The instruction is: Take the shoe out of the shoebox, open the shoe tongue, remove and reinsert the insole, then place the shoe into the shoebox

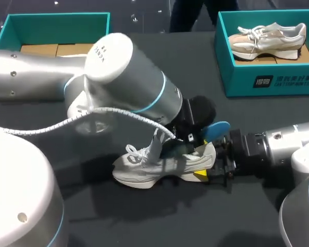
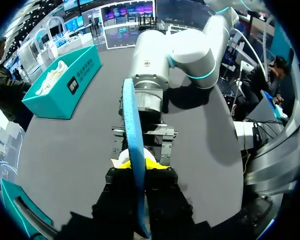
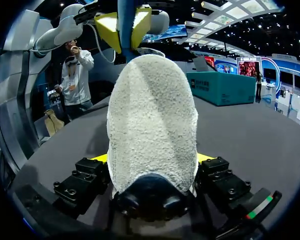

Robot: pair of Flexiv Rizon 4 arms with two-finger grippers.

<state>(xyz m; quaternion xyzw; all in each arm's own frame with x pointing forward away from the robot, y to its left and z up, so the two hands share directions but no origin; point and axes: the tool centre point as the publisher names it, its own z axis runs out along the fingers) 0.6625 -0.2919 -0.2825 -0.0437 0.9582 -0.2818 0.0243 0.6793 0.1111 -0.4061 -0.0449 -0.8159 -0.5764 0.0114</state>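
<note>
My left gripper pinches the blue insole edge-on between its yellow tips, holding it above the heel end of the white shoe. The shoe lies on the dark table, lower middle of the overhead frame, with its heel clamped between the fingers of my right gripper. The shoe is unboxed and the insole looks partly out. I judge that pulling it fully out, reseating it and returning the shoe to the empty shoebox, upper left, remain.

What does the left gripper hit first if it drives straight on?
Probably the shoe heel, just past the left gripper and its insole; the right gripper clamps it right behind. Depth unclear.
</note>
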